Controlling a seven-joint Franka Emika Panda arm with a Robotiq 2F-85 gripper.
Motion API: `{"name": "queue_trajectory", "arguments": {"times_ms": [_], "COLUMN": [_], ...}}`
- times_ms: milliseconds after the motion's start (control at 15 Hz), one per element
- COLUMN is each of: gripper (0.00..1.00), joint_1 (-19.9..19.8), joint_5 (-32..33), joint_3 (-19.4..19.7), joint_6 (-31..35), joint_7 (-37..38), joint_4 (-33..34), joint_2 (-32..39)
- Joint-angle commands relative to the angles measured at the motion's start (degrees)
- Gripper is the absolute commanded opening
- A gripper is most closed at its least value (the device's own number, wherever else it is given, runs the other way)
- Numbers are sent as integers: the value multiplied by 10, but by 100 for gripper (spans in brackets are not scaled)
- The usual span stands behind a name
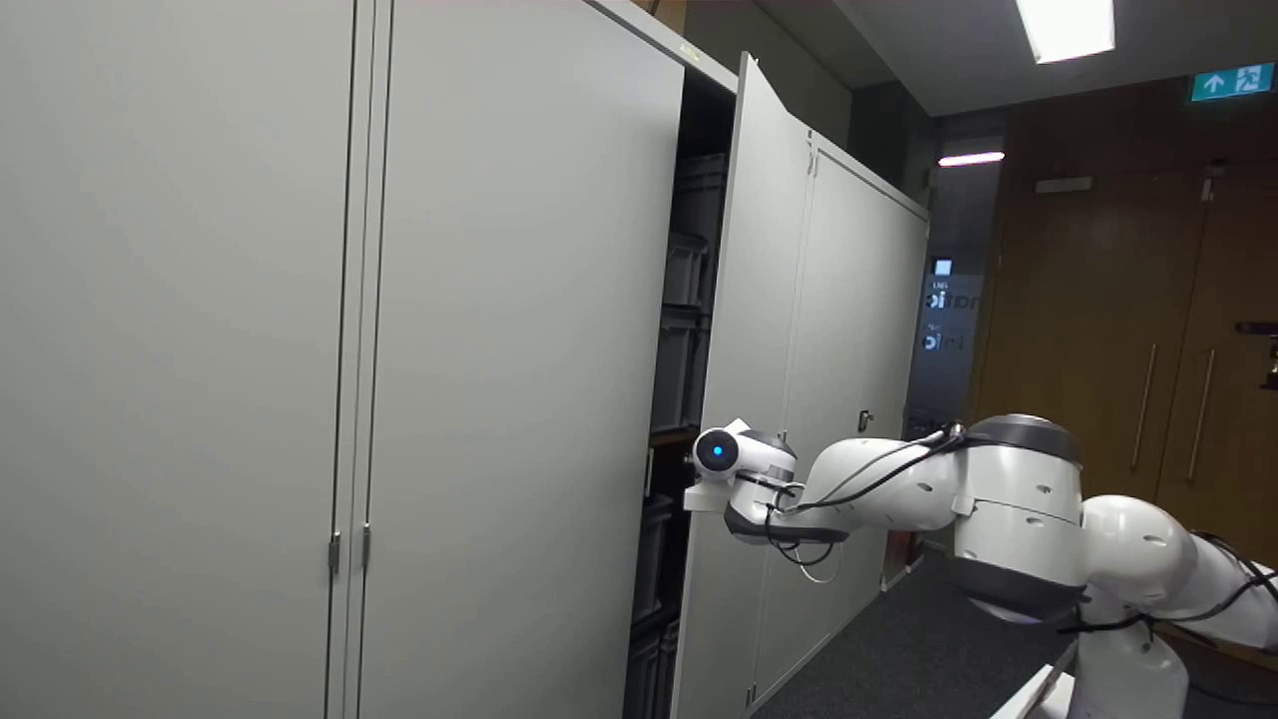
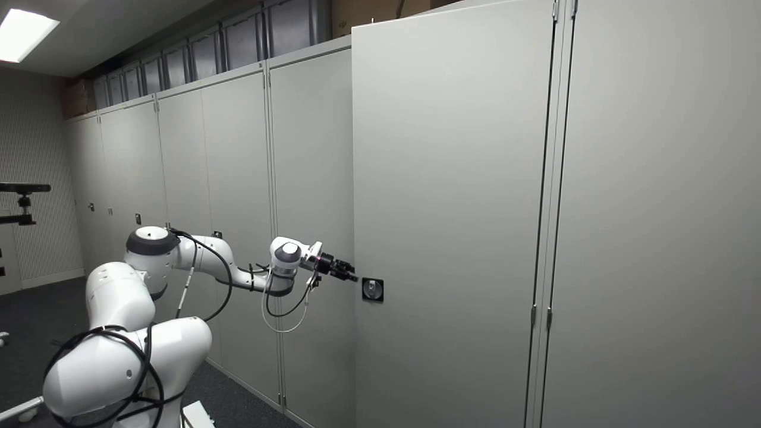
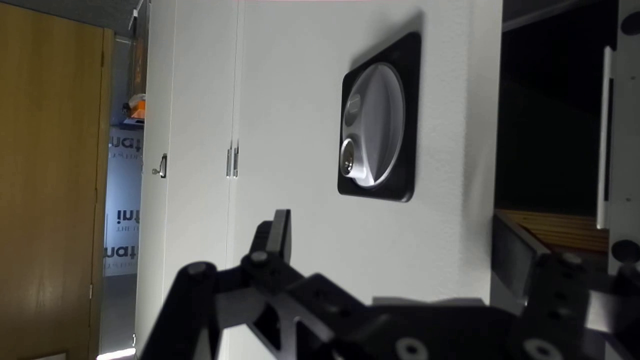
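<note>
In the wrist view my gripper is open. It faces a pale grey cabinet door that stands ajar. The left finger is on the outer-face side of the door. The right finger lies at the free edge, by the dark gap; I cannot tell whether it touches. A black lock plate with a round silver handle sits on the door, just beyond the fingers and not between them. In an exterior view the gripper tips come close to the lock plate; elsewhere the wrist hides most of the gripper.
Beside the gap stands a flat grey cabinet door. Grey bins on shelves show inside, with a wooden shelf edge. Cables hang below the forearm. Further cabinet doors run along the wall.
</note>
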State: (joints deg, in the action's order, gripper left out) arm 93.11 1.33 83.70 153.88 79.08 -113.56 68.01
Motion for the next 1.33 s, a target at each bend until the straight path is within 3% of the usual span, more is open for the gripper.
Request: {"name": "queue_trajectory", "arguments": {"times_ms": [0, 1267], "gripper": [100, 100], "joint_1": [28, 88], "joint_5": [6, -12], "joint_3": [24, 60], "joint_6": [21, 37], "joint_7": [-27, -63], "joint_4": [-55, -134], "joint_2": [-25, -19]}}
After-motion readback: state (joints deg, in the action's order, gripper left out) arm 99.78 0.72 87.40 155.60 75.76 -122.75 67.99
